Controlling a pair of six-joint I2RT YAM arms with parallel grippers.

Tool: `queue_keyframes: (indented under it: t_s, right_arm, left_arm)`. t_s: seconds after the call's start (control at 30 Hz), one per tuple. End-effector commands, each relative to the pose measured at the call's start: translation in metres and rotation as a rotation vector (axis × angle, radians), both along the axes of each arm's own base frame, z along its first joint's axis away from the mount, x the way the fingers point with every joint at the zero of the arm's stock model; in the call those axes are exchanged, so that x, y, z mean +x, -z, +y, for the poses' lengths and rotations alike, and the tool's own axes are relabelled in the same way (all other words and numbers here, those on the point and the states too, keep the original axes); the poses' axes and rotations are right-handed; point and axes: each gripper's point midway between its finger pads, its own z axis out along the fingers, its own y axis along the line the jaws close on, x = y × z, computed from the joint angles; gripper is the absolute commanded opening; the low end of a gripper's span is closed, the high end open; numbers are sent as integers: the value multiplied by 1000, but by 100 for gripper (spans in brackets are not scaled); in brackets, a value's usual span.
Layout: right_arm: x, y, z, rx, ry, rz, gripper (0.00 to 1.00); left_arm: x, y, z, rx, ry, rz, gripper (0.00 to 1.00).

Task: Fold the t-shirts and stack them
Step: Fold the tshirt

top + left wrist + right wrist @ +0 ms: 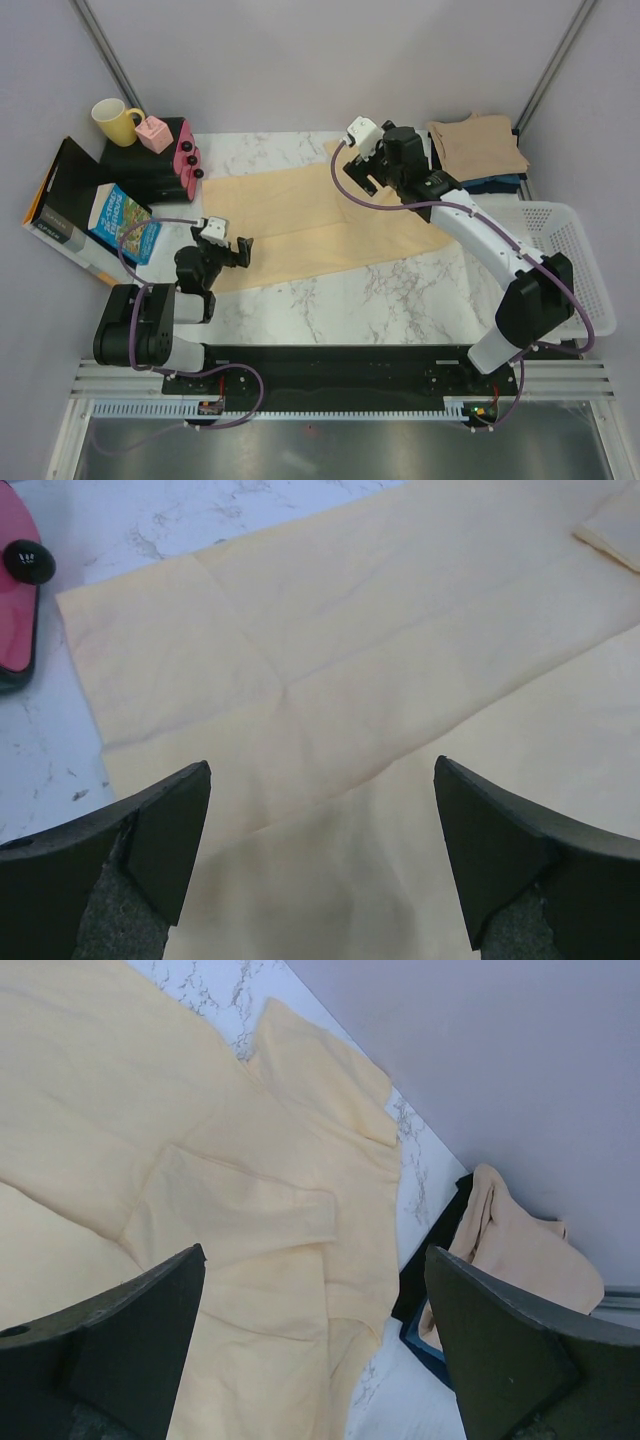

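Two grippers stood wide and empty: left gripper (230,248) over the cream shirt (300,215) at its near-left edge, right gripper (358,175) above its sleeve end; tan shirt (478,145) lay folded atop dark shirts (505,183) far right

free to pass over bare tabletop (400,300) along the near edge and above flat cream t-shirt (300,215) mid-table. blocked far left by yellow mug (115,122), pink knobbed block (184,160) and colourful box (125,225); hemmed far right by folded t-shirt stack (478,148) and white basket (590,270).
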Motion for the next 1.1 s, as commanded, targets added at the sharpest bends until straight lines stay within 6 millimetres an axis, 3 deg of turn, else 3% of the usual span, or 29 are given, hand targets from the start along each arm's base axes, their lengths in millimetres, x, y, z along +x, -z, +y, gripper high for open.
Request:
queue_keyframes:
  t_s: [0.0, 0.3, 0.5, 0.63, 1.07]
  right_arm:
    - [2, -13, 2, -10, -5, -34, 98]
    - [7, -8, 1, -57, -6, -40, 98]
    - [13, 6, 4, -82, -12, -20, 98]
    - [18, -2, 3, -109, -13, -46, 98]
    - [29, 2, 3, -154, -10, -60, 98]
  left_arm:
    - [18, -25, 10, -63, -54, -68, 99]
    - [17, -24, 10, -64, -56, -62, 100]
    - [17, -24, 9, -63, -53, -60, 100]
    - [17, -24, 10, -64, -55, -60, 100]
    - [17, -24, 10, -64, -55, -60, 100]
